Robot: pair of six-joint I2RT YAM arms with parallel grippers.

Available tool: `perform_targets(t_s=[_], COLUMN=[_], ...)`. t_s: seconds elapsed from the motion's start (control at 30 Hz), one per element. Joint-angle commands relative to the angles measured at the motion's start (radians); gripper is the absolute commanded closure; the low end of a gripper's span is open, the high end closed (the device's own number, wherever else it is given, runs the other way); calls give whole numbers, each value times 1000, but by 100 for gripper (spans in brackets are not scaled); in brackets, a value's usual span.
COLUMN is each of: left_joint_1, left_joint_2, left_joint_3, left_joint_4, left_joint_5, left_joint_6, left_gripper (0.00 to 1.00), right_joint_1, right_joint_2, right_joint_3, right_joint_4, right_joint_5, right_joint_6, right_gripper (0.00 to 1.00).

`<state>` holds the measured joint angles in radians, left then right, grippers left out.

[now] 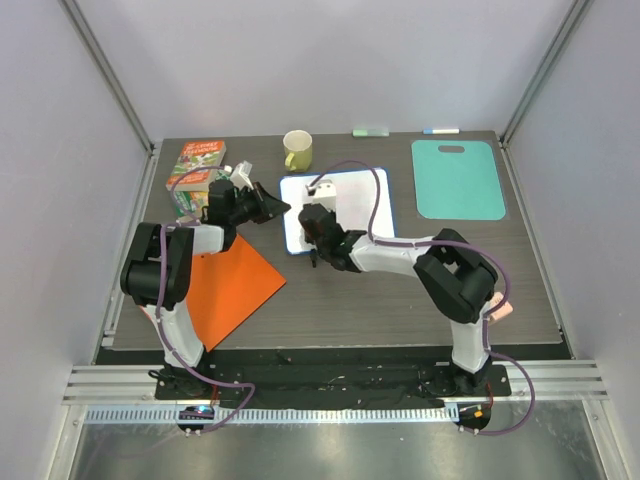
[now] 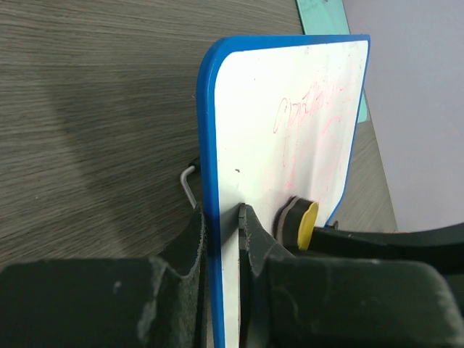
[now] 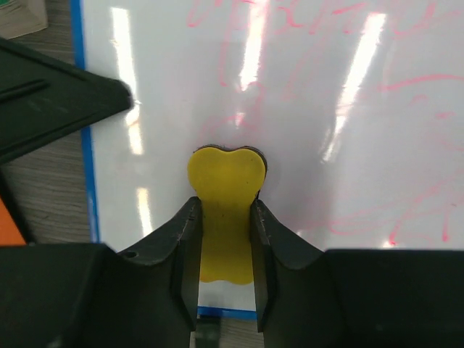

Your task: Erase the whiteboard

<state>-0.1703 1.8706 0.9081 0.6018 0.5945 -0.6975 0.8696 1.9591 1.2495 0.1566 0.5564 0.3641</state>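
**Whiteboard held at its edge, eraser pressed to its face**

The whiteboard (image 1: 352,200) sits at the middle of the dark wood-grain table (image 1: 400,300), between a yellow mug (image 1: 297,150) behind it and the arms' bases in front. A teal cutting board (image 1: 458,178) lies close by to its right. In the wrist views its glossy white face (image 3: 312,109) carries faint red scribbles inside a thin blue frame (image 2: 206,145).

The left gripper (image 1: 283,208) reaches in from the left, and its jaws are closed on the board's blue-framed edge, one finger (image 2: 190,235) behind the board and the other on the white face. A thin bent wire (image 2: 188,181), possibly a foot of the board, shows just behind that edge. From these views I cannot tell whether the board lies flat or is tipped up.

The right gripper (image 3: 225,217) is clamped on a yellow heart-shaped eraser (image 3: 225,177), whose dark pad touches the white surface near the board's lower left corner (image 2: 304,221). Red marks remain above and to the right of it.

An orange folder (image 1: 235,285) lies near the left arm, and two colourful boxes (image 1: 200,170) stand at the far left.
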Motion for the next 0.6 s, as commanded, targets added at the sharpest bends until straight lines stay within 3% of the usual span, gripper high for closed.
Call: perform_targets(t_s=[0.0, 0.27, 0.4, 0.57], left_joint_1=[-31, -32, -32, -32], left_joint_2=[30, 30, 32, 33], left_joint_3=[-31, -31, -28, -26], left_joint_4=[-115, -116, -116, -119], left_joint_5=[-93, -94, -91, -90], left_joint_6=[147, 147, 147, 147], left_gripper=[100, 100, 100, 100], right_joint_1=[-128, -256, -239, -123], right_joint_2=[-63, -143, -121, -62], right_joint_3=[-122, -216, -214, -154], right_joint_4=[-161, -224, -161, -121], right_joint_5=[177, 149, -8, -119], right_joint_6=[84, 184, 136, 121], right_gripper=[99, 99, 99, 99])
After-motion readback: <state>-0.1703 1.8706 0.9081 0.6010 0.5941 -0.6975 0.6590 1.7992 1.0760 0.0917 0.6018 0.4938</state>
